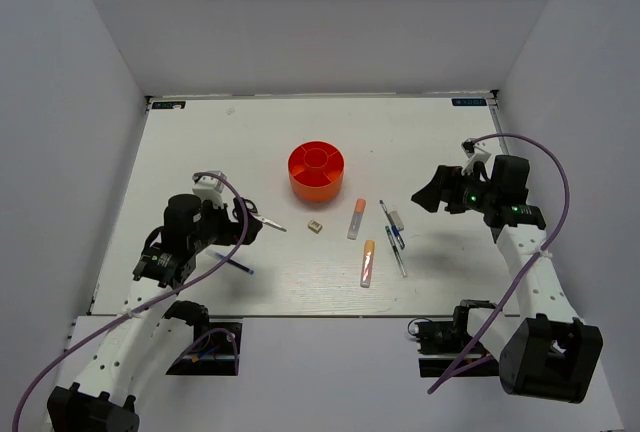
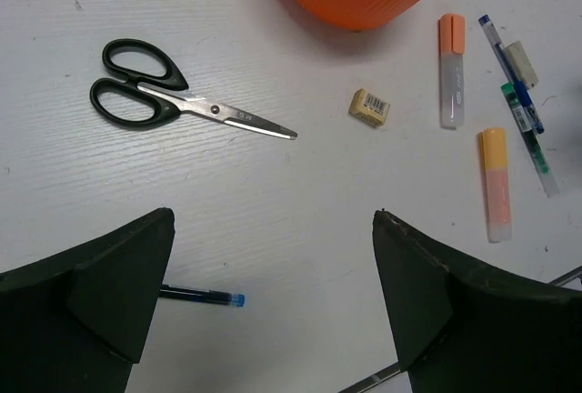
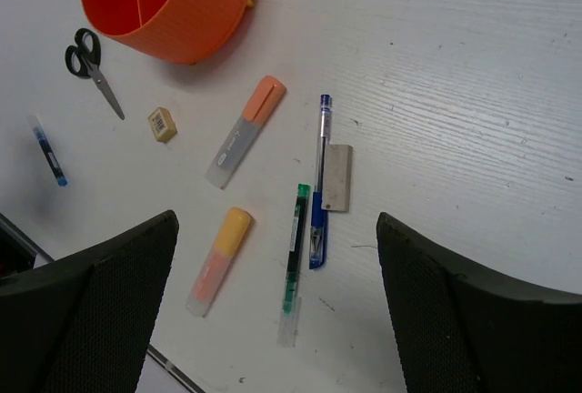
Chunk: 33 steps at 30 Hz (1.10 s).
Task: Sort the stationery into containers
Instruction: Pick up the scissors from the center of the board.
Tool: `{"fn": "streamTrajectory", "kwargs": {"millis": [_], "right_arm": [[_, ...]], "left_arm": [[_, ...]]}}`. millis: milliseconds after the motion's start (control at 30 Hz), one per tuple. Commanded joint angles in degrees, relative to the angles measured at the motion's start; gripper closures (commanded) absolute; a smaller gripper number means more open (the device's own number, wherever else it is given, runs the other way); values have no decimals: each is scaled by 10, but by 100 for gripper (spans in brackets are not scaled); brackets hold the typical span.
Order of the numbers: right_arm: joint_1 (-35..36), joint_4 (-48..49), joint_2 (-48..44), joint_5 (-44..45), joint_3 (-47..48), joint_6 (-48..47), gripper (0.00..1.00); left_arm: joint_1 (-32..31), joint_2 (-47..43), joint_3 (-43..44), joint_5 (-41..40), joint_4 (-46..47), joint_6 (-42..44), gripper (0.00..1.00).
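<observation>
The orange-red round container (image 1: 316,171) stands mid-table with nothing in the compartments that show. Stationery lies in front of it: black-handled scissors (image 2: 150,97), a tan block (image 2: 369,107), two orange-and-white markers (image 3: 245,131) (image 3: 218,261), a blue pen (image 3: 320,175), a green pen (image 3: 293,261) and a white eraser (image 3: 336,177). A short blue pen (image 2: 202,296) lies apart at the left. My left gripper (image 2: 273,220) hovers open above bare table near the scissors. My right gripper (image 3: 275,220) hangs open just to the right of the pens, holding nothing.
White walls close in the table (image 1: 200,152) on three sides. Purple cables loop off both arms. The table's near edge (image 1: 300,314) runs just in front of the arm bases.
</observation>
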Motion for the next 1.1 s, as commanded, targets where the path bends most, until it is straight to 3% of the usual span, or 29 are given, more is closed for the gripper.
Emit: {"fn": "streamTrajectory", "kwargs": {"millis": [0, 167, 267, 300, 367, 400, 467, 533, 567, 600, 633, 667, 700, 733, 767, 800, 967, 1067], "right_arm": [[-7, 2, 6, 14, 6, 1, 9], [-13, 3, 6, 14, -3, -35, 9], [-14, -2, 6, 18, -9, -66, 9], [-14, -4, 9, 12, -9, -69, 14], [-15, -13, 6, 10, -11, -93, 63], [-14, -6, 4, 8, -16, -99, 100], [-14, -8, 12, 24, -17, -97, 100], [-14, -23, 19, 39, -9, -102, 100], [-14, -28, 28, 40, 2, -107, 56], [-14, -46, 34, 42, 12, -111, 28], [-14, -51, 35, 42, 13, -112, 15], [-14, -52, 42, 44, 21, -115, 14], [-14, -52, 40, 46, 21, -115, 21], [-12, -54, 39, 49, 21, -115, 36], [-12, -53, 39, 49, 23, -115, 69], [-12, -54, 38, 50, 24, -110, 76], [-12, -53, 31, 47, 25, -110, 74], [-11, -50, 16, 44, 19, -108, 73]], "left_arm": [[-1, 3, 6, 12, 2, 5, 0], [-1, 27, 9, -3, -6, -6, 1], [0, 45, 16, -3, -13, -12, 9], [0, 51, 20, -3, -15, -12, 12], [0, 60, 20, -1, -14, -15, 34], [0, 63, 20, 0, -15, -15, 55], [-1, 74, 23, -9, -21, -18, 100], [0, 79, 27, -19, -27, -24, 100], [-1, 89, 28, -27, -31, -30, 100], [0, 94, 28, -43, -31, -32, 100], [0, 105, 29, -48, -33, -38, 94], [-1, 119, 31, -63, -37, -43, 81], [0, 128, 34, -81, -48, -62, 46], [0, 155, 36, -91, -52, -70, 42], [1, 185, 53, -99, -72, -79, 32], [3, 216, 62, -114, -82, -122, 29], [4, 329, 158, -166, -119, -225, 36], [25, 399, 192, -190, -122, -277, 66]]}}
